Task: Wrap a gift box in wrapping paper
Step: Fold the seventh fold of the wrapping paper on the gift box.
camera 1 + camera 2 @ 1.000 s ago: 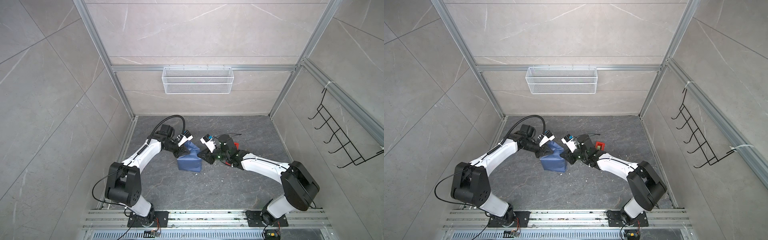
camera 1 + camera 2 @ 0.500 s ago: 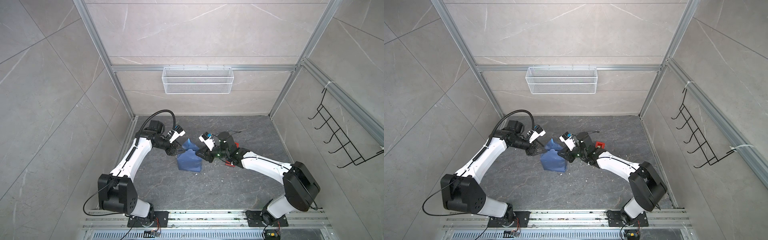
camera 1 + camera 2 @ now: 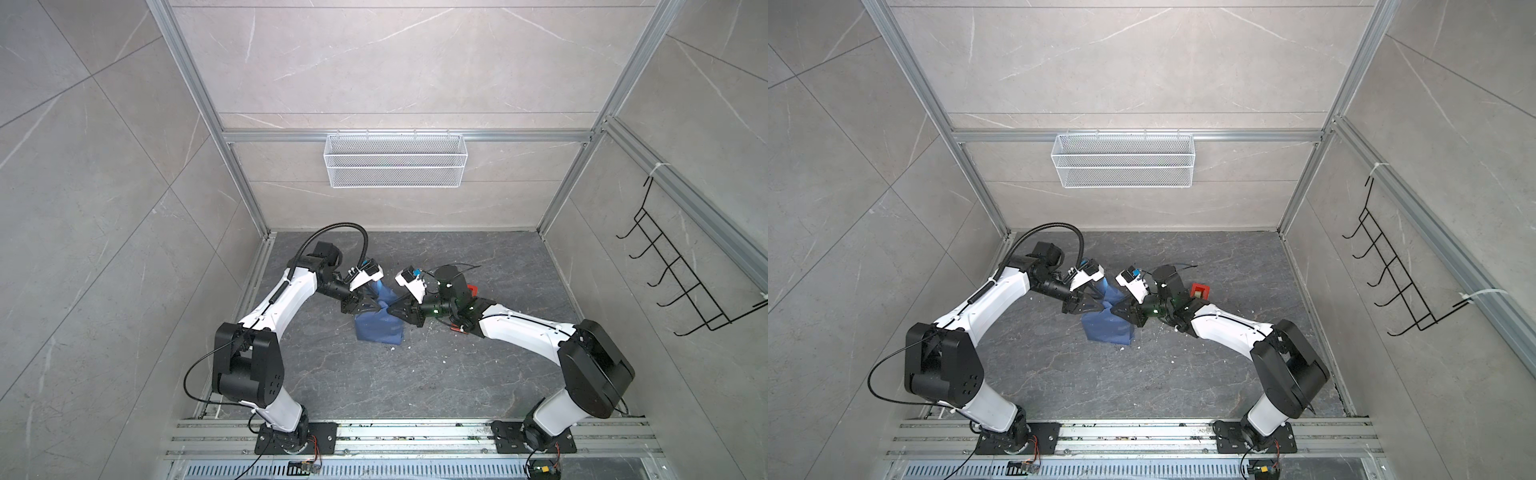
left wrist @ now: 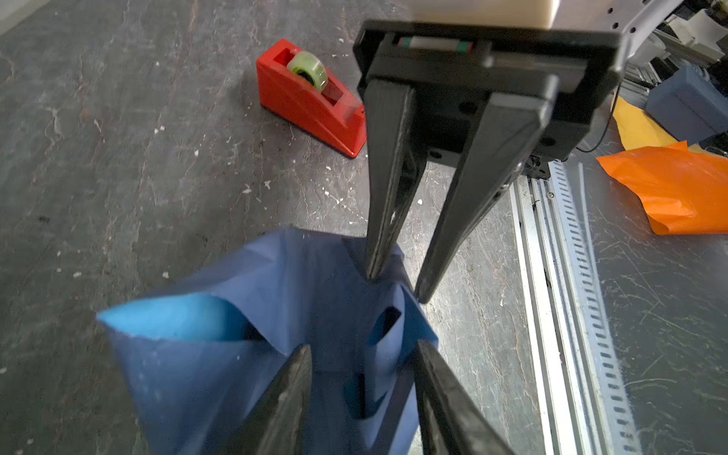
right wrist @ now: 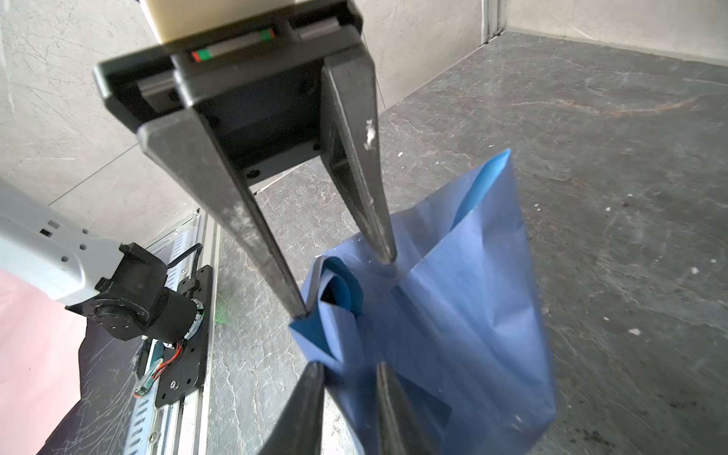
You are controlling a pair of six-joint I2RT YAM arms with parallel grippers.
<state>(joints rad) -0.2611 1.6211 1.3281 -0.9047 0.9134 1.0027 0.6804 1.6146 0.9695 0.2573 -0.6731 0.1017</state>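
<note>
Grey stone-look panels wall in a dark grey table (image 3: 457, 374), with a white wire basket (image 3: 395, 166) hung on the back wall and a black hook rack (image 3: 681, 282) on the right-hand one. Near the middle of the table the wrapping paper (image 3: 376, 328) stands in a loose, bag-like bundle. It is darker blue outside, and the left wrist view shows lighter blue inside its open top. Both arms reach in over it, and their tips almost meet above its upper edge. The left hand (image 4: 364, 346) is well parted, its fingers spread to either side of the paper's upper folds and not clamped on them. In the right wrist view one of its fingertips (image 5: 388, 252) touches the paper's edge. The right hand (image 4: 398, 287) is parted less: a corner of the paper lies between its fingers with a clear gap, and one tip presses a dent into the sheet. I cannot pick out the gift box; the paper hides whatever sits inside. A red tape dispenser (image 4: 311, 102) stands apart from the paper, just beyond the right arm's wrist. Small white scraps speckle the table.
</note>
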